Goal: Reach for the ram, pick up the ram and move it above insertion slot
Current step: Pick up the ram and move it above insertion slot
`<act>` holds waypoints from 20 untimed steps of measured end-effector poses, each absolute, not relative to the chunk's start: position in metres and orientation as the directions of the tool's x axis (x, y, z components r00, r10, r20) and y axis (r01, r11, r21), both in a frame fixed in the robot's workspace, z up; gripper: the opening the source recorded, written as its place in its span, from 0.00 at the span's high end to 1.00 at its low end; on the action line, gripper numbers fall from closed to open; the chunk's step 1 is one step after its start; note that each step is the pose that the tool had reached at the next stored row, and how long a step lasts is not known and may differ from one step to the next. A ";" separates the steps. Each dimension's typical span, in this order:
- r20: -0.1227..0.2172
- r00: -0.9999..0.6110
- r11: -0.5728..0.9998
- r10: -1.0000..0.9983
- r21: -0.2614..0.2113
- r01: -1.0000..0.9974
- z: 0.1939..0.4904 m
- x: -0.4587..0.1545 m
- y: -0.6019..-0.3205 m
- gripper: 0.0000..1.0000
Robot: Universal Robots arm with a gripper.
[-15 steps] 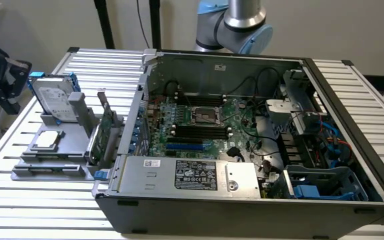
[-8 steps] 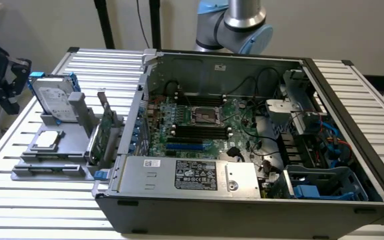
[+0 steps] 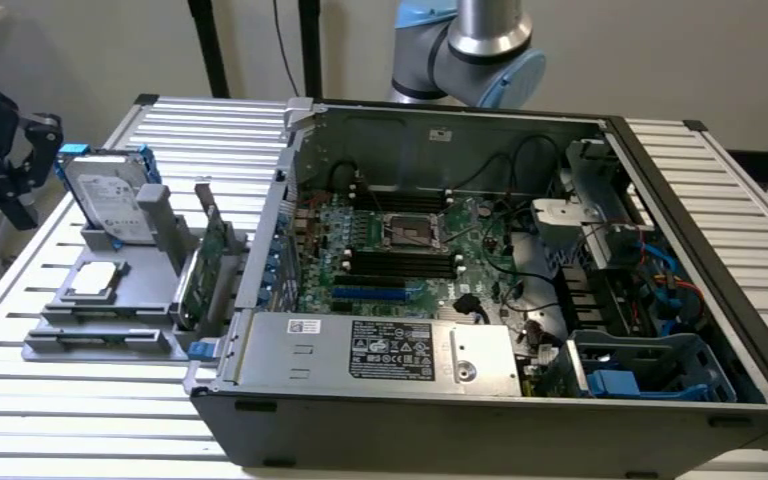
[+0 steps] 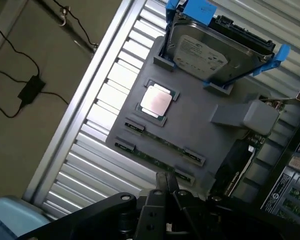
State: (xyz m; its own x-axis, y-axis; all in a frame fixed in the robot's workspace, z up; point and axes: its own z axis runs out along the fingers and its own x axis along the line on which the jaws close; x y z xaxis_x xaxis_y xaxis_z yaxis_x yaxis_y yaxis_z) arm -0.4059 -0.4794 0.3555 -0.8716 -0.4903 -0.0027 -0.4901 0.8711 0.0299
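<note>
Here the closed, empty hand (image 4: pixel 167 177) hovers above the ram (image 4: pixel 150 159).

exterior: high, oblique, wide | wrist: close, looking down | shared: grey fixture (image 3: pixel 104 338) (image 4: pixel 200 131)

Your bench (image 3: pixel 77 410): ribbed metal slats. On it you have one grey parts holder (image 3: pixel 131 346) toward the exterior view's left, and one open computer case (image 3: pixel 491 432) just beside it.

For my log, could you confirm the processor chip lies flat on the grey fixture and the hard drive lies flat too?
No: the exterior view shows the hard drive standing on edge; the processor chip is flat on the grey fixture.
</note>
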 end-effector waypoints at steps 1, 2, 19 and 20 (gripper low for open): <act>-0.003 -0.863 0.862 -0.506 0.030 -0.506 0.355 -0.406 -0.479 0.89; -0.003 -0.853 0.853 -0.521 0.030 -0.521 0.355 -0.406 -0.479 0.89; -0.004 -0.654 0.654 -0.757 0.029 -0.756 0.353 -0.406 -0.479 0.89; -0.004 -0.640 0.640 -0.768 0.029 -0.768 0.353 -0.406 -0.479 0.89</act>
